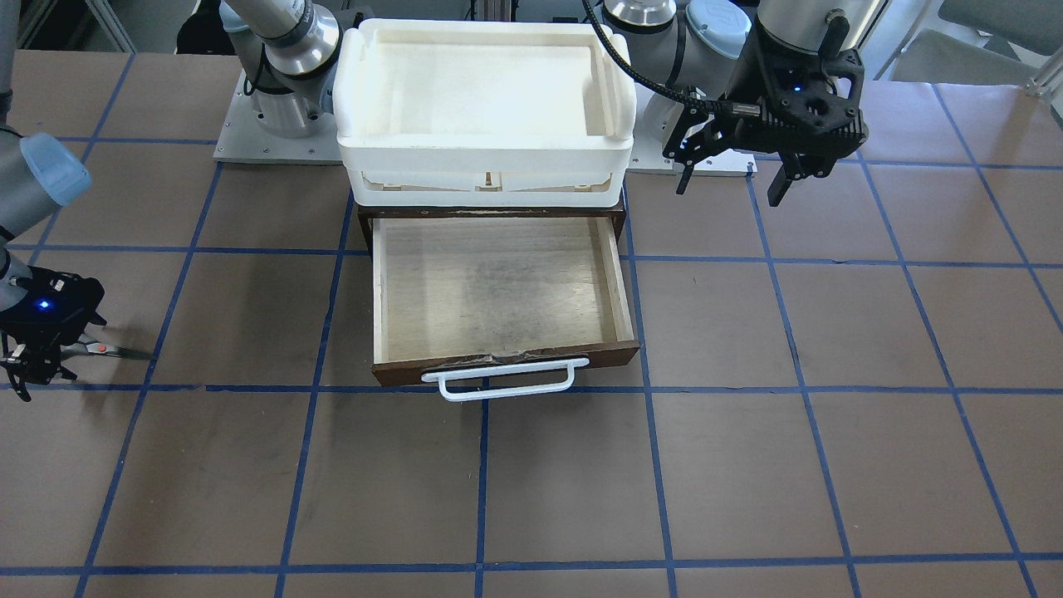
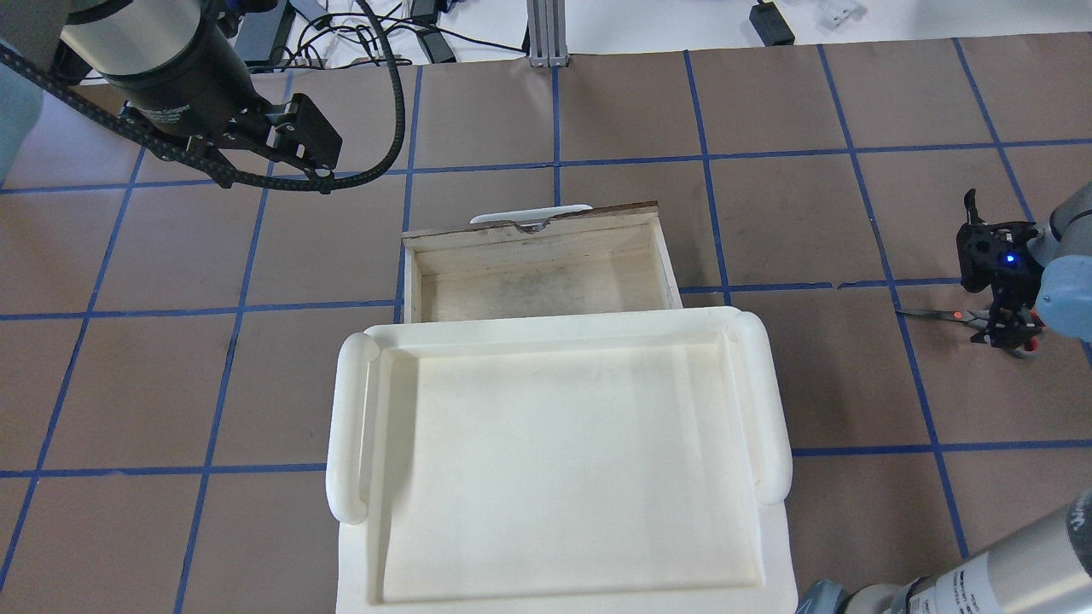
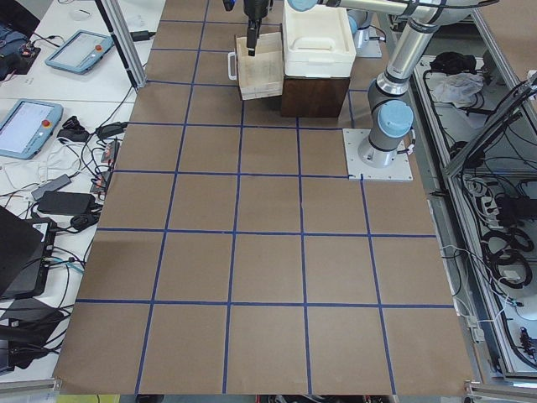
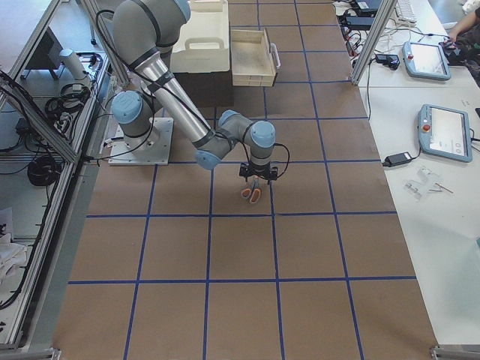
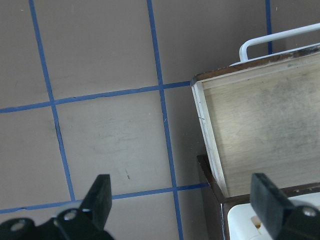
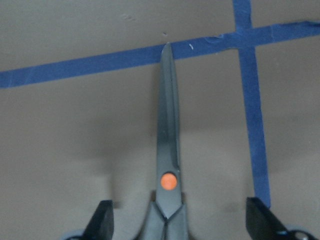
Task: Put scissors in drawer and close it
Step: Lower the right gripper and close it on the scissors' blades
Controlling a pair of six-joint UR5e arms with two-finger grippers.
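The scissors (image 1: pixel 104 350) lie flat on the brown table at the robot's far right, blades closed, orange pivot dot up; they also show in the overhead view (image 2: pixel 951 315) and the right wrist view (image 6: pixel 169 150). My right gripper (image 1: pixel 46 359) is low over their handles, open, one finger on each side (image 6: pixel 180 220). The dark-brown drawer (image 1: pixel 498 291) is pulled out and empty, its white bar handle (image 1: pixel 498 378) facing away from the robot. My left gripper (image 1: pixel 732 178) hangs open and empty above the table beside the drawer (image 5: pixel 182 195).
A white plastic tray (image 1: pixel 486 158) sits on top of the dark cabinet that holds the drawer. Blue tape lines grid the brown table. Both arm bases stand behind the cabinet.
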